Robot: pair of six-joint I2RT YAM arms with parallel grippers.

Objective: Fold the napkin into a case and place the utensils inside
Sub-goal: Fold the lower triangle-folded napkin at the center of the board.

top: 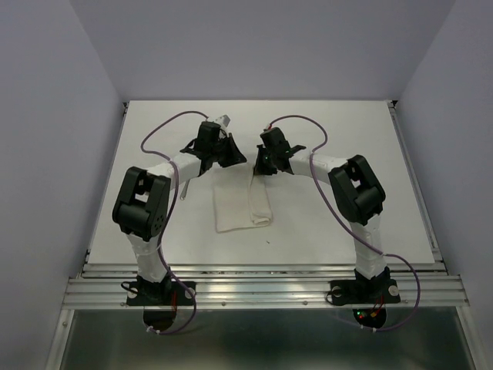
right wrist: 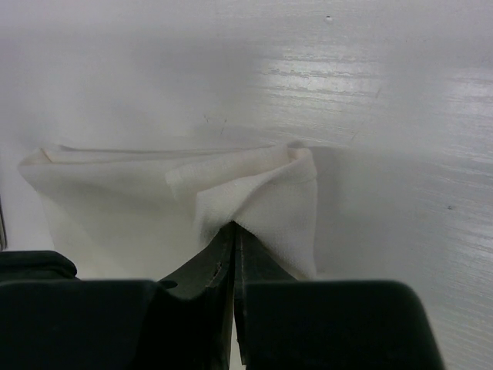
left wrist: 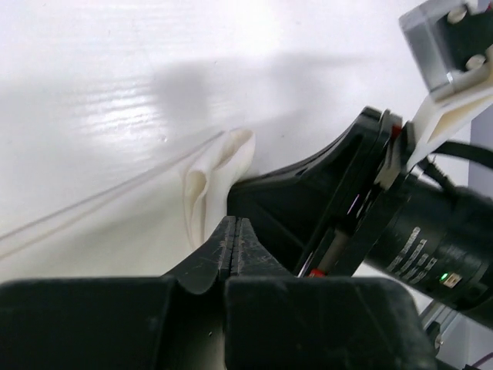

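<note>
Nearest the lens in the right wrist view are the two black fingers of the right tool (right wrist: 233, 240), pressed together with no gap. A corner of the napkin (right wrist: 131, 204) is nipped between their tips. From that pinch the cloth peaks up and drapes down both sides, then spreads flat to the left across the desk (right wrist: 370, 92).

The left tool (left wrist: 231, 231) is likewise closed, its pads meeting. A puckered fold of the white sheet stands right at its tips. Whether a layer is actually caught there I cannot tell, since the fingers hide the contact. Just to its right sits the other arm's black tool body, so the two are close neighbours.

From above, both tools are at the far end of the napkin, the right at the far right corner and the left close beside it. The sheet is already a squarish rectangle whose long axis runs from the tools straight back toward the arm bases. An extra layer seems to lie along its right edge.

The next move likely turns on this: all the cloth lies on the near side of both tools, so a fold or pull should travel toward the bases. Neither arm is clearly nearer; both are by the same corner. No cutlery can be made out with certainty.
</note>
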